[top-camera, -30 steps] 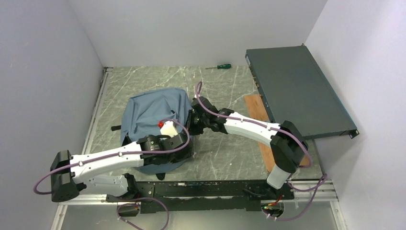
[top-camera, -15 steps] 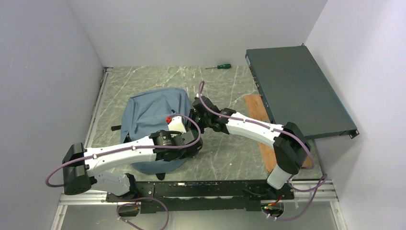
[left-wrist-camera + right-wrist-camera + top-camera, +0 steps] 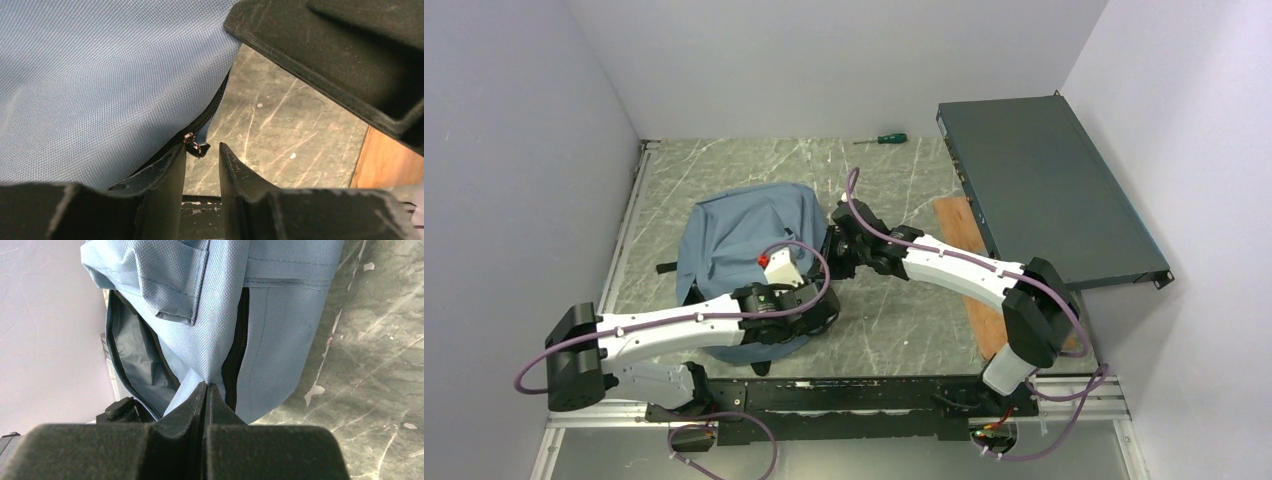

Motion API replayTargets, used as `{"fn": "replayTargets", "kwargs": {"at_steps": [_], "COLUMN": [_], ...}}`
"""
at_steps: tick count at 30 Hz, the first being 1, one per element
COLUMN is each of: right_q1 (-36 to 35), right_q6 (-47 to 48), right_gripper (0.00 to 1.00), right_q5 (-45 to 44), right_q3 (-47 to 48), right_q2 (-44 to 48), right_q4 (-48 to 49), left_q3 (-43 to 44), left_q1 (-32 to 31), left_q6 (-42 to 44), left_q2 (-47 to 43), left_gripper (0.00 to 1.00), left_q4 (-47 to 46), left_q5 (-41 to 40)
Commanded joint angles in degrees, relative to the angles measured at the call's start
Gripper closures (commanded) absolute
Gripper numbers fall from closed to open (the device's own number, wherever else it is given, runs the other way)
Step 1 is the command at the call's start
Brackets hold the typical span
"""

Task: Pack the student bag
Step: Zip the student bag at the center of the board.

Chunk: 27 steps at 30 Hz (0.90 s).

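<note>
The student bag (image 3: 742, 232) is a soft grey-blue backpack lying on the marbled table. Its opening shows dark lining in the right wrist view. My right gripper (image 3: 206, 385) is shut on a fold of the bag's fabric (image 3: 280, 340) next to a black zipper line, at the bag's right side (image 3: 829, 252). My left gripper (image 3: 202, 148) is at the bag's near right edge (image 3: 822, 312), with its jaws apart by a narrow gap. The small zipper pull (image 3: 195, 146) hangs at the tip of the left finger, not clamped. Blue fabric (image 3: 100, 75) fills that view's left.
A flat dark grey metal box (image 3: 1044, 190) leans against the right wall, with a wooden board (image 3: 967, 262) under its near edge. A green-handled screwdriver (image 3: 882, 139) lies at the back. Walls close in on three sides. The right arm's black body (image 3: 350, 55) hangs just above my left gripper.
My left wrist moved right along the bag's near edge, then drew back a little, and its jaws have narrowed. The right gripper kept its hold and shifted slightly right.
</note>
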<state>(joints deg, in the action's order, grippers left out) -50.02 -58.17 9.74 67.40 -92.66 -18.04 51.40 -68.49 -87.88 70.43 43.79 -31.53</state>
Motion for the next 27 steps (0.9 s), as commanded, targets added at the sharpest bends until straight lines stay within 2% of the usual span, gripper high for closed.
{"fn": "replayTargets", "kwargs": {"at_steps": [1, 4, 6, 11, 16, 18, 19, 23, 27], "right_q1": [-0.17, -0.14, -0.17, -0.3, -0.34, -0.34, -0.34, 0.38, 4.76], "right_q6": [-0.96, -0.85, -1.18, -2.53, -3.34, -3.37, -3.4, -1.0, 10.29], "right_gripper": [1.0, 1.0, 1.0, 1.0, 1.0, 1.0, 1.0, 1.0, 1.0], "right_q5": [2.92, 2.6, 2.73, 2.82, 1.66, 1.17, 0.68, -3.48, -4.08], "right_q3": [0.6, 0.83, 0.6, 0.8, 0.49, 0.33, 0.18, -2.16, -2.27], "right_q2": [2.52, 2.16, 2.29, 2.8, 3.67, 3.85, 4.0, 6.3, 6.66], "right_q4": [0.28, -0.46, -0.06, 0.51, 0.19, -0.19, -0.42, 1.52, 4.53], "left_q3": [2.65, 2.44, 3.59, 5.97, 8.47, 9.23, 9.55, 7.79, 4.41], "left_q1": [-0.07, -0.07, -0.07, -0.07, -0.07, -0.07, -0.07, -0.42, -0.42], "left_q6": [-1.99, -1.27, -1.3, -2.57, -4.17, -4.21, -4.0, -0.94, 2.67], "left_q2": [1.96, 2.34, 3.48, 7.41, 10.49, 11.13, 11.21, 8.56, 3.62], "left_gripper": [0.68, 0.69, 0.67, 0.68, 0.8, 0.96, 1.0, 1.0, 1.0], "left_q4": [1.07, 0.28, 1.98, 6.47, 11.17, 12.31, 12.78, 10.93, 9.84], "left_q5": [-2.34, -2.82, -3.67, -5.12, -6.85, -7.48, -7.71, -7.57, -5.21]}}
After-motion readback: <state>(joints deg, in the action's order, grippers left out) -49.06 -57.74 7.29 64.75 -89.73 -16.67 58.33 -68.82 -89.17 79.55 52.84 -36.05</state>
